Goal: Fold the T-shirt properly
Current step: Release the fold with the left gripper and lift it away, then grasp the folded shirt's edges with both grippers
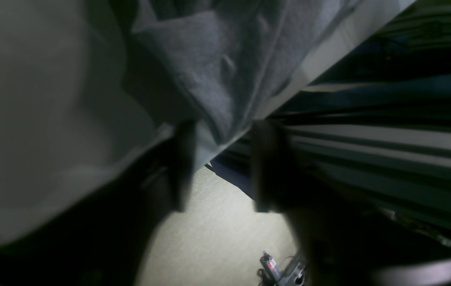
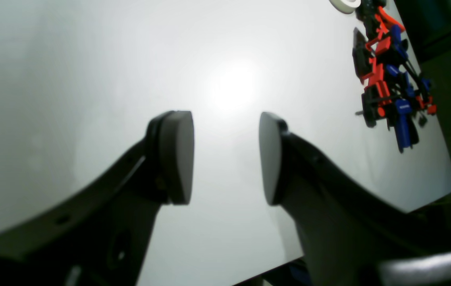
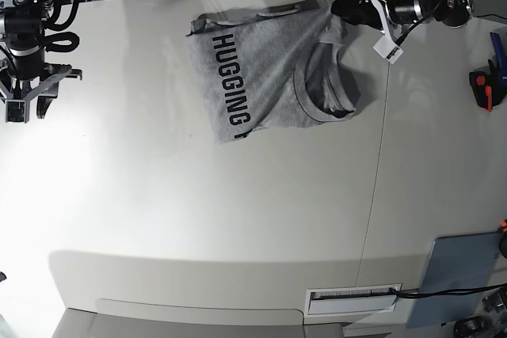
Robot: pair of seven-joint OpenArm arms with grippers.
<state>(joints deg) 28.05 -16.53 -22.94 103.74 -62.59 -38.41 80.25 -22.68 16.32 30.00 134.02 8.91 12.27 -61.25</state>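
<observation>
While parted, fingers beside T-shirt

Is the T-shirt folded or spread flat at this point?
Partly folded, not neat. The T-shirt lies bunched on the table, collar side doubled over, only "HUGGING" showing.

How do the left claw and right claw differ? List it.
The left claw sits at the table's far edge, over the grey T-shirt; the right claw hangs over bare white table. The left claw's fingers look dark and blurred; the right claw's pads are sharply lit. Both stand open, gripping nothing.
</observation>
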